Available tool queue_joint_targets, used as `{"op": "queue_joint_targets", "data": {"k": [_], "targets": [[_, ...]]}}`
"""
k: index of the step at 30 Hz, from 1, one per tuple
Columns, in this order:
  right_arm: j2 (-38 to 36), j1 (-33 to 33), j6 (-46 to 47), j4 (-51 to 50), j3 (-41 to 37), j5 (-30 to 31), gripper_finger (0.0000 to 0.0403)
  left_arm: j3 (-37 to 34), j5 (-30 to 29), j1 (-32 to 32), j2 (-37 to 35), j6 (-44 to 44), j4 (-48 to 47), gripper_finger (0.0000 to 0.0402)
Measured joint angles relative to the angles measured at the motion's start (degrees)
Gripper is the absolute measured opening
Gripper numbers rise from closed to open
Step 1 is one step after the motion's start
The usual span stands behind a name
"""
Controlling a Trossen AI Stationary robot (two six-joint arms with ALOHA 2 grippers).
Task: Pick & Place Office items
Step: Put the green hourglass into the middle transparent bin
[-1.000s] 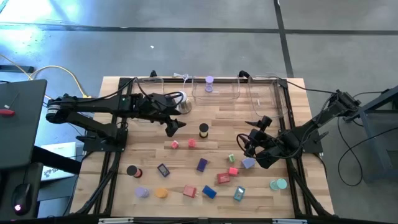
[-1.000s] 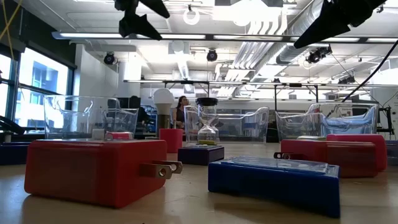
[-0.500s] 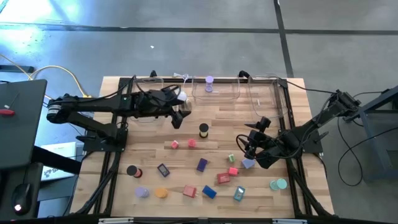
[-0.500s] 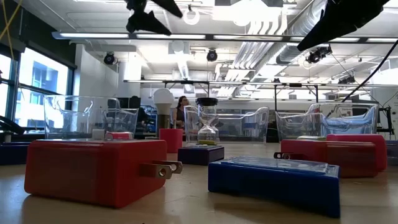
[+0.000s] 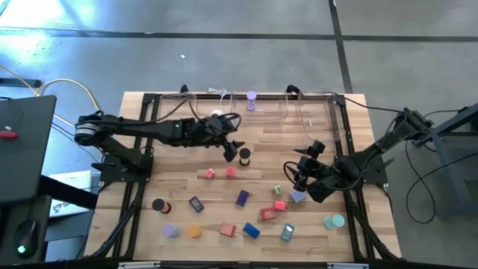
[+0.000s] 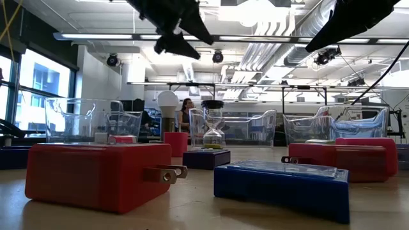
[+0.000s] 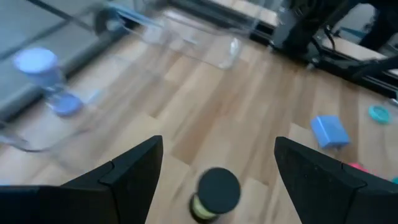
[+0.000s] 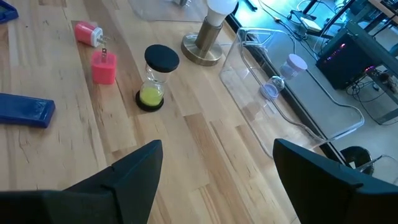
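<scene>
A: High view, how many office items lie on the wooden table?

B: Around seventeen small coloured pieces are scattered over the near half; I can't count them exactly. One black-capped hourglass with a yellow-green middle stands mid-table, and a lilac hourglass sits in a clear tray at the far edge. The trays' outlines run together there.

A: And the fingers?

B: The left gripper hangs just beside the black-capped hourglass, fingers spread wide, holding nothing. In its wrist view the hourglass shows between the two fingers, untouched. The right gripper hovers near a lilac block, jaws also wide and empty.

A: Anything hard to read?

B: In the low view a red plug block and a blue block fill the foreground and hide most pieces behind them.
</scene>
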Motion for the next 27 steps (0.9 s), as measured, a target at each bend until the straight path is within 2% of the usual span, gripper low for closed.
{"op": "queue_joint_targets", "data": {"k": [5, 9, 16, 23, 27], "targets": [[0.0, 0.0, 0.0, 0.04, 0.0, -0.11, 0.0295, 0.0, 8.48, 0.0, 4.64, 5.16, 2.94, 0.0301], [0.0, 0.0, -0.02, 0.63, -0.92, -0.11, 0.0295, -0.02, 11.82, -0.24, 7.55, 10.68, 3.55, 0.0301], [0.0, 0.0, -0.45, 1.85, -2.15, 0.02, 0.0295, -0.02, 12.38, -0.85, 10.98, 14.66, 6.21, 0.0301], [0.0, 0.02, -0.61, 1.99, -2.16, 0.02, 0.0295, -0.02, 12.23, -1.49, 11.17, 21.86, 6.21, 0.0301], [0.0, 0.01, -0.63, 1.99, -2.16, -0.07, 0.0295, -0.02, 12.21, -1.49, 11.17, 22.77, 5.74, 0.0301]]}}
